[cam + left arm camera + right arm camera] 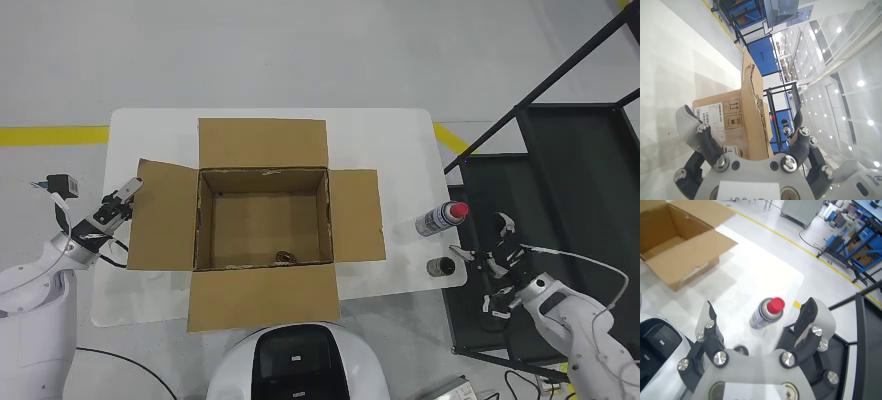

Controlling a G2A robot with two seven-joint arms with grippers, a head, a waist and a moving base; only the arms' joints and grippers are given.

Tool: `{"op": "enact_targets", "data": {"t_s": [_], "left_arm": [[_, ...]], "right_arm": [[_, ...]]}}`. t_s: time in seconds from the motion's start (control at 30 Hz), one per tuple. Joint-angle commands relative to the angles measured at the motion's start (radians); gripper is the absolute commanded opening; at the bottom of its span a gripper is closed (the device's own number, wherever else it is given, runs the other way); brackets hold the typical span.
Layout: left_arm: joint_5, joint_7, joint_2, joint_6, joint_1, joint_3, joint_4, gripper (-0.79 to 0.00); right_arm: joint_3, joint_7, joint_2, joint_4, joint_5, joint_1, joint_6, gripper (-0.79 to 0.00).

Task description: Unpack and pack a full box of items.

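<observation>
An open cardboard box (pixel 262 232) stands mid-table with all flaps spread; a small dark item (pixel 284 258) lies at its bottom near the front wall. A spray can with a red cap (pixel 441 218) (pixel 766 315) stands on the table to the box's right. A small dark round container (pixel 440 266) (pixel 741 350) sits in front of it. My right gripper (pixel 490 252) (pixel 758 311) hovers open just right of the can and container, nothing between its fingers. My left gripper (pixel 124 198) (pixel 743 115) is open beside the box's left flap (pixel 751 106), holding nothing.
The white table (pixel 400 140) has free room behind and to the right of the box. A black metal rack (pixel 560 190) stands right beside the table's right edge, close to my right arm. A yellow floor line (pixel 50 134) runs behind.
</observation>
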Motion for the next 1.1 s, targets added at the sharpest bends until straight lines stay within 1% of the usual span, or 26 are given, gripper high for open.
{"op": "enact_targets", "data": {"t_s": [0.0, 0.13, 0.37, 0.53, 0.73, 0.9, 1.07], "left_arm": [[0.0, 0.0, 0.0, 0.0, 0.0, 0.0, 0.0, 0.0], [0.0, 0.0, 0.0, 0.0, 0.0, 0.0, 0.0, 0.0], [0.0, 0.0, 0.0, 0.0, 0.0, 0.0, 0.0, 0.0], [0.0, 0.0, 0.0, 0.0, 0.0, 0.0, 0.0, 0.0], [0.0, 0.0, 0.0, 0.0, 0.0, 0.0, 0.0, 0.0], [0.0, 0.0, 0.0, 0.0, 0.0, 0.0, 0.0, 0.0], [0.0, 0.0, 0.0, 0.0, 0.0, 0.0, 0.0, 0.0]], "right_arm": [[-0.008, -0.006, -0.003, 0.037, 0.016, -0.01, -0.004, 0.0], [-0.038, 0.0, -0.008, 0.096, 0.029, -0.007, -0.028, 0.0], [-0.139, 0.029, -0.02, 0.19, 0.039, 0.079, -0.047, 0.0], [-0.191, 0.043, -0.027, 0.258, 0.019, 0.13, -0.035, 0.0], [-0.219, 0.022, -0.032, 0.311, -0.02, 0.14, -0.016, 0.0], [-0.24, 0.014, -0.036, 0.345, -0.021, 0.144, -0.019, 0.0], [-0.268, 0.014, -0.042, 0.379, -0.028, 0.174, -0.011, 0.0]]}}
